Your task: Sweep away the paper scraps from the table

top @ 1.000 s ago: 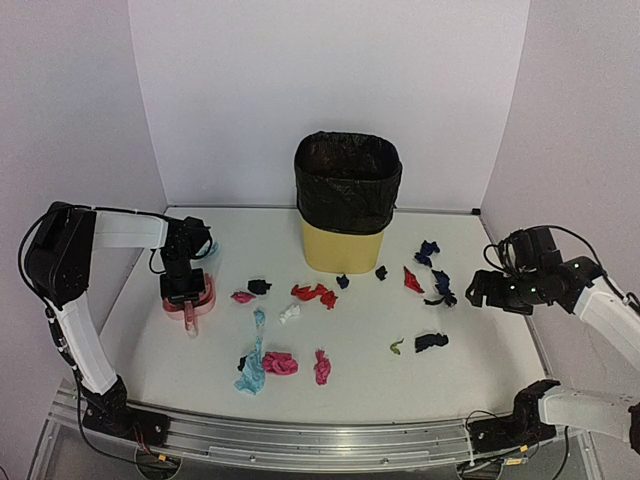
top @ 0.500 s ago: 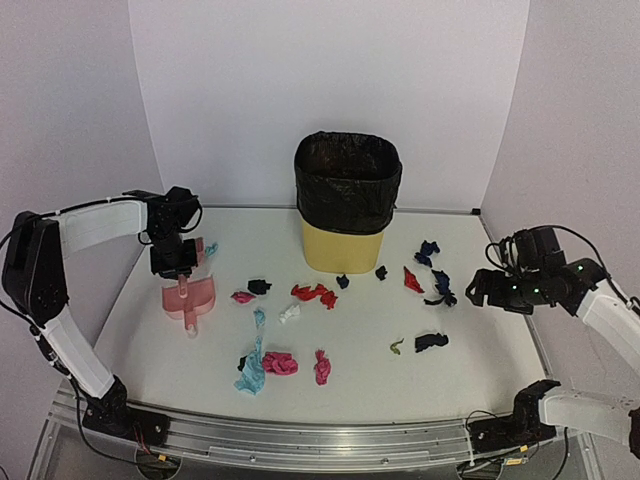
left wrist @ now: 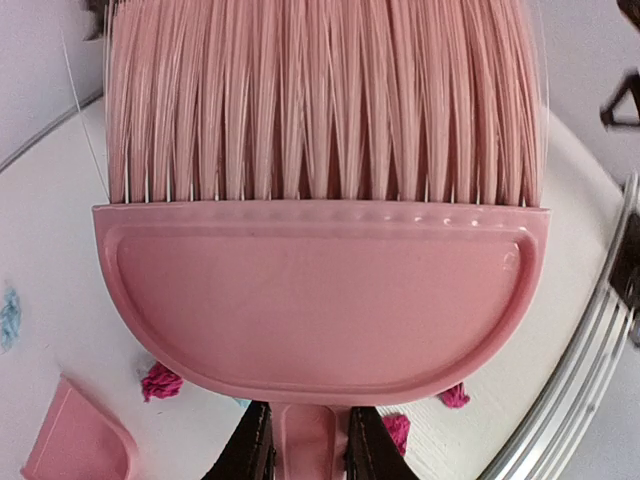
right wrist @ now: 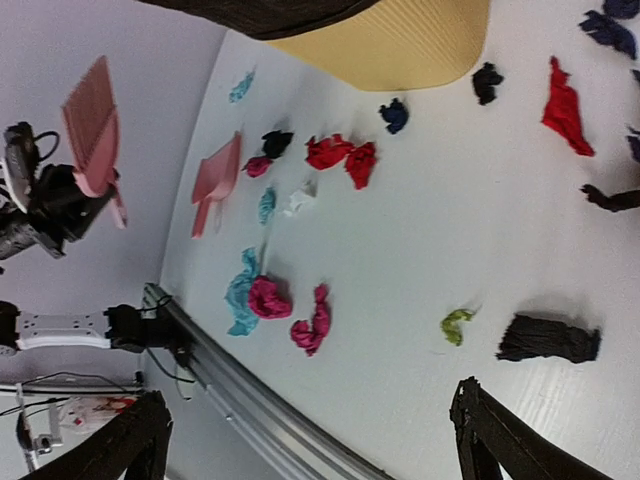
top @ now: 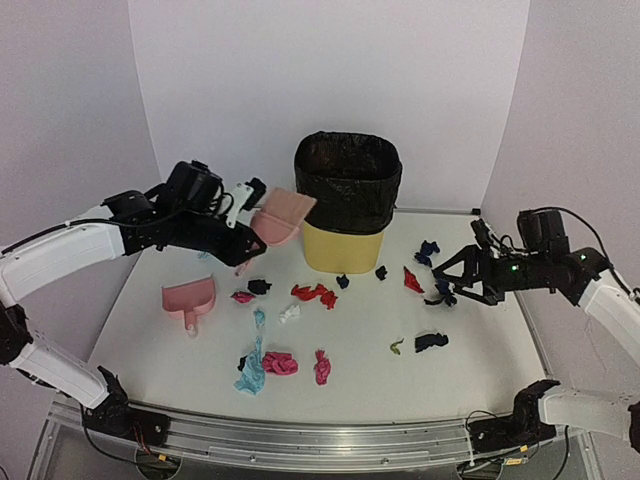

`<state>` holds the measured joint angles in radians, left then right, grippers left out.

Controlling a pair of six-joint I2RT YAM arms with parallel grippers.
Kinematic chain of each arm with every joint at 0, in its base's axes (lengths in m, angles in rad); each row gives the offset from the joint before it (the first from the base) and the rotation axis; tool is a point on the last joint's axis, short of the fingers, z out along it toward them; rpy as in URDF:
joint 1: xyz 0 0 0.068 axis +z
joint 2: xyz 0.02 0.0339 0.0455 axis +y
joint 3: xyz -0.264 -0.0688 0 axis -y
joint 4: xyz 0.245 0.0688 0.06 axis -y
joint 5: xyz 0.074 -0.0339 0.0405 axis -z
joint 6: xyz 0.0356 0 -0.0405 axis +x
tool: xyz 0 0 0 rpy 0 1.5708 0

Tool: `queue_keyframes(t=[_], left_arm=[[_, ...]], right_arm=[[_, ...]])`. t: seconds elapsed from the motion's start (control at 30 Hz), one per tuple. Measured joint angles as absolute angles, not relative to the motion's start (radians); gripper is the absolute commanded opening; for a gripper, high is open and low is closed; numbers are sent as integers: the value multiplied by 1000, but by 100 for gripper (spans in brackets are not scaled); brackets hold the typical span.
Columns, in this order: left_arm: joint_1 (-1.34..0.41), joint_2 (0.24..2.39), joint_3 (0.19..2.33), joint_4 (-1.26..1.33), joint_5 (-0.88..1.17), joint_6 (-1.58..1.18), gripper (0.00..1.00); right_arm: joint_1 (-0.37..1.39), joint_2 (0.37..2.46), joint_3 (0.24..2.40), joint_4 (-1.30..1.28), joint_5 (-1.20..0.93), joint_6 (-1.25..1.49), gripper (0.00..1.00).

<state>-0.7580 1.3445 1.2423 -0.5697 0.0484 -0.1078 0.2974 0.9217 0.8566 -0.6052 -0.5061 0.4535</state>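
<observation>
Twenty-ish paper scraps [top: 312,292]: all on the table [top: 480,380], scattered in front of and to the right of the bin [top: 345,215]. Reds and pinks sit mid-table, navy and black ones off to the right, and a light blue one is near the front.
Left gripper [left wrist: 308,445]: pinching the thin handle of the pink brush [top: 282,213], which is up in the air beside the bin, bristles pointing away from the wrist.
Right gripper [right wrist: 308,400]: fingers spread wide, holding nothing, hanging over the right-hand scraps.
Dustpan [top: 188,297]: lying flat on the left side, nobody holding it.
Where we are: my guess is sweeping hasn't begun, since nothing is piled up.
Risk 1: that grip is only on a skinny handle, so once the bristles press down the brush could twist or slip.
Risk 2: the scraps look super light. A fast stroke probably flicks them instead of herding them, and the front ones could hop over the rail [top: 300,440].
Risk 3: a loose dustpan likely skates away when stuff gets pushed at it, unless the right arm pins it.
Risk 4: the scraps right next to the bin are awkward, so the brush might bump it.
Risk 5: both arms heading for the middle could clash.
</observation>
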Motion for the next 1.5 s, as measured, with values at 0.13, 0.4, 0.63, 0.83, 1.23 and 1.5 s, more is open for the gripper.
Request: queue_keyframes(t=[0.13, 0.4, 0.63, 0.83, 1.23, 1.5], left_arm=[[-914, 1456, 1236, -570, 48, -13, 0], [-1153, 1645, 1271, -621, -3, 110, 0], [-1190, 1726, 1327, -611, -25, 173, 0], [-1190, 1727, 1329, -575, -4, 194, 0], [-1192, 1729, 1355, -512, 32, 218, 0], [-1192, 1729, 1356, -507, 11, 221, 54]], right_arm=[[297, 1015, 873, -481, -691, 564, 95], [351, 1163, 896, -314, -827, 750, 88], [427, 1344, 916, -288, -872, 776, 83], [440, 1456, 917, -314, -895, 748, 77], [560, 1564, 985, -335, -988, 711, 20], [570, 1564, 995, -351, -997, 711, 0]])
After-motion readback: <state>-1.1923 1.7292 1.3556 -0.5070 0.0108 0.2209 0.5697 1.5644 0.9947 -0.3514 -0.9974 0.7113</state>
